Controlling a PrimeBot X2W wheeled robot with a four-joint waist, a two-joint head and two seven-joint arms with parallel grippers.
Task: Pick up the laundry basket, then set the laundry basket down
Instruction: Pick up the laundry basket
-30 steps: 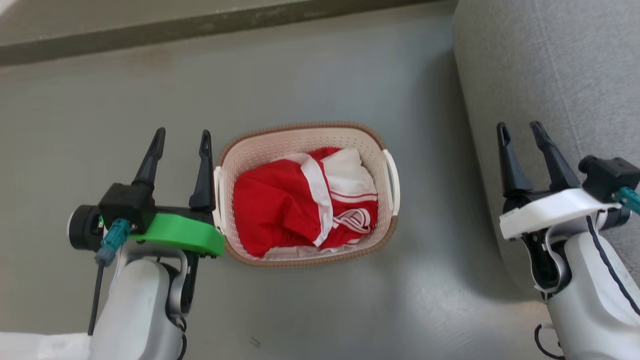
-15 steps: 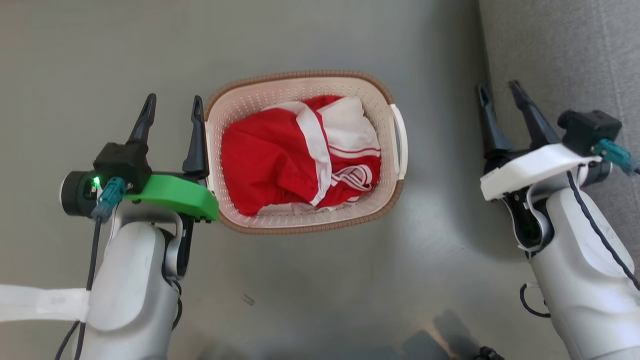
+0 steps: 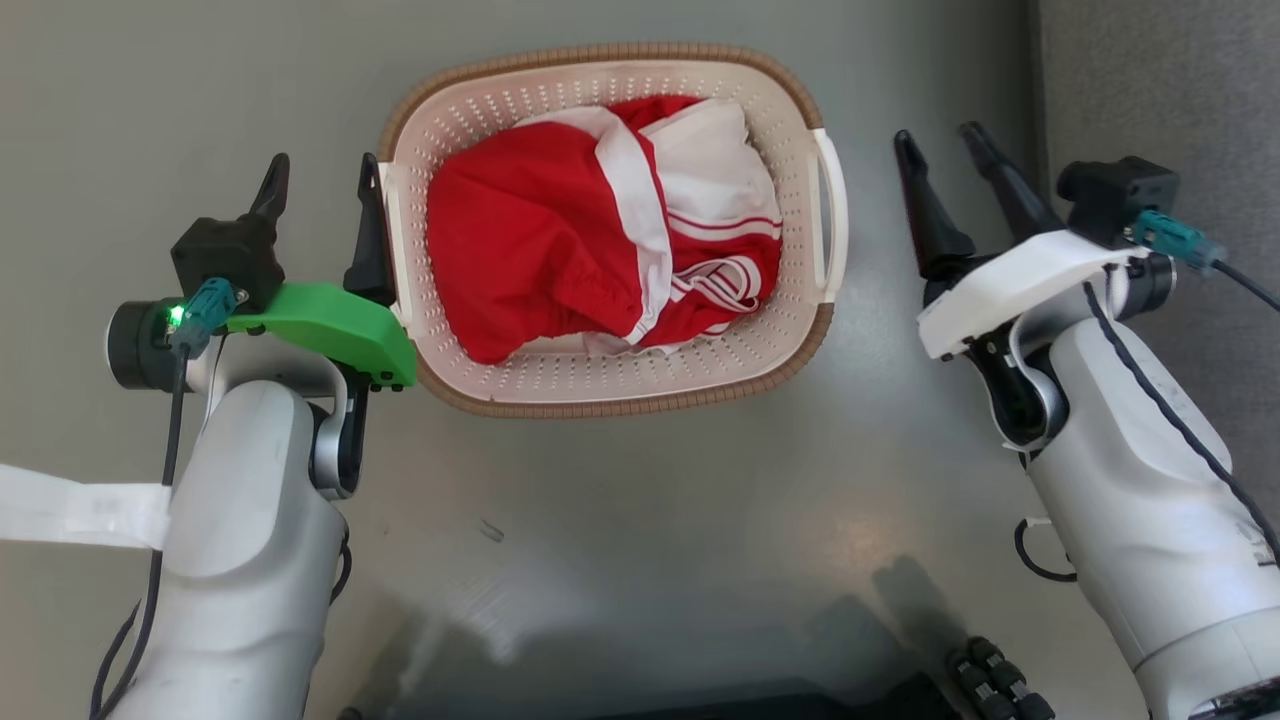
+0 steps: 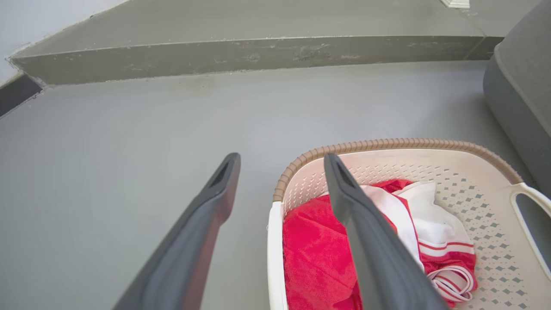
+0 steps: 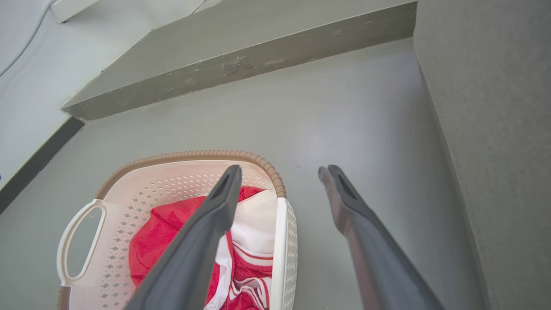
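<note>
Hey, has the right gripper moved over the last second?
Yes. The right gripper has shifted toward the robot's left, away from the grey sofa and much closer to the right handle of the laundry basket.

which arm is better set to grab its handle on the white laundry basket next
Left, probably. The left gripper, open, has its inner finger right beside the cream-white perforated plastic laundry basket's left handle. The right gripper, also open, stands apart from the right handle, grey floor showing between.

The head camera has been moved, so the laundry basket [image 3: 600,380] is seen higher and larger. The right gripper [image 3: 937,137] has been brought nearer the right handle [image 3: 832,215].
</note>
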